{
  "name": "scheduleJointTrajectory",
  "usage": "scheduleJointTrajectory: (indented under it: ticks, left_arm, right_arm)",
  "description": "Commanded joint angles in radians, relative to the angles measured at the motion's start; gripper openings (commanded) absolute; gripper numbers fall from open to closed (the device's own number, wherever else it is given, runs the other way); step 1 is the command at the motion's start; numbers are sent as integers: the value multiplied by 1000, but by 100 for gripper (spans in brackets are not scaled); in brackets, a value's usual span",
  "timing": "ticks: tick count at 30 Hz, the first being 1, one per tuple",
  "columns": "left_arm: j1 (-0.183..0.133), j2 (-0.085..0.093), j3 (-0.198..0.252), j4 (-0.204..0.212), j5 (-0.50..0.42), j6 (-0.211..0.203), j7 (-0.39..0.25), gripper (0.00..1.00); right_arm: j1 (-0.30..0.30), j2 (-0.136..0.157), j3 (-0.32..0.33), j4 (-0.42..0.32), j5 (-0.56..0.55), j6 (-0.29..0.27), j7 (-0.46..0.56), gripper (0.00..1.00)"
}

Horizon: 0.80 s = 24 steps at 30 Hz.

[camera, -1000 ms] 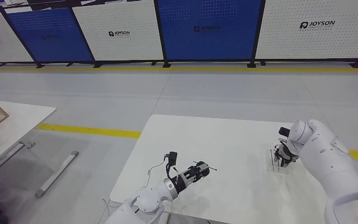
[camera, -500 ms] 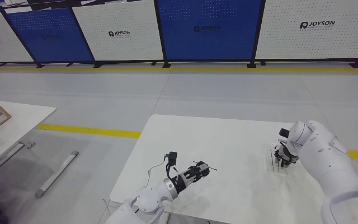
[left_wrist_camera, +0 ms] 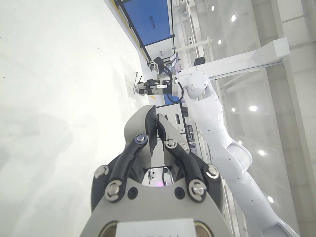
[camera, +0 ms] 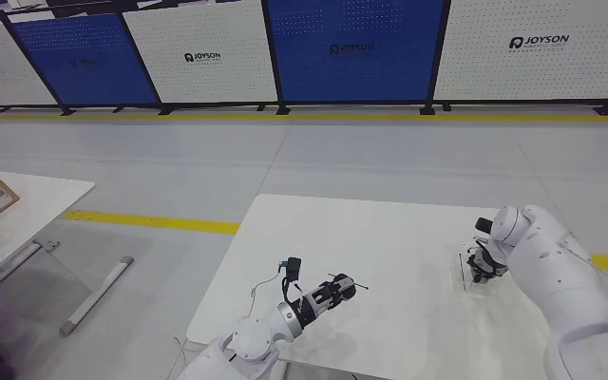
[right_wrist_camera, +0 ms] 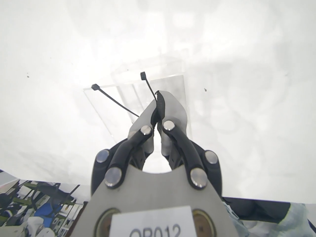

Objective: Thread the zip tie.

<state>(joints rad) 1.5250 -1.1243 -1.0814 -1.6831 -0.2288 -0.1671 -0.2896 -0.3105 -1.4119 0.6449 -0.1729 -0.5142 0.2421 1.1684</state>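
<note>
Left gripper [camera: 344, 285]: at 7 o'clock on the table [camera: 380, 237], clenched across a thin black tie [camera: 360, 285].
Right gripper [right_wrist_camera: 159, 95]: at 3 o'clock, clenched on an upright zip tie [right_wrist_camera: 147, 83].
Clear stand [right_wrist_camera: 172, 83]: holds that zip tie, with a spare tie [right_wrist_camera: 108, 97] beside it.

White table [camera: 380, 237], clear stand [camera: 470, 282] upright near its right edge

Near the table's [camera: 380, 228] right edge stands a holder [right_wrist_camera: 172, 87]; a zip tie [right_wrist_camera: 147, 85] rises from it into the right tool [right_wrist_camera: 158, 97]. The left tool [camera: 348, 282], a second zip tie [camera: 362, 285] across it, is near the front edge.
</note>
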Motion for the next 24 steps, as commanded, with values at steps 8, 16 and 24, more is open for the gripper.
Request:
scheduleJointTrajectory:
  ticks: [8,16,24]
  left_arm:
    - [0,0,0,0,0,0,0,0]
    - [0,0,0,0,0,0,0,0]
    - [0,0,0,0,0,0,0,0]
  right_arm:
    - [-5,0,1,-14,-22,-20,-11,0]
    - [-16,6,9,-33,-34,-52,-29,0]
    - [-26,13,11,-52,-50,-64,-26,0]
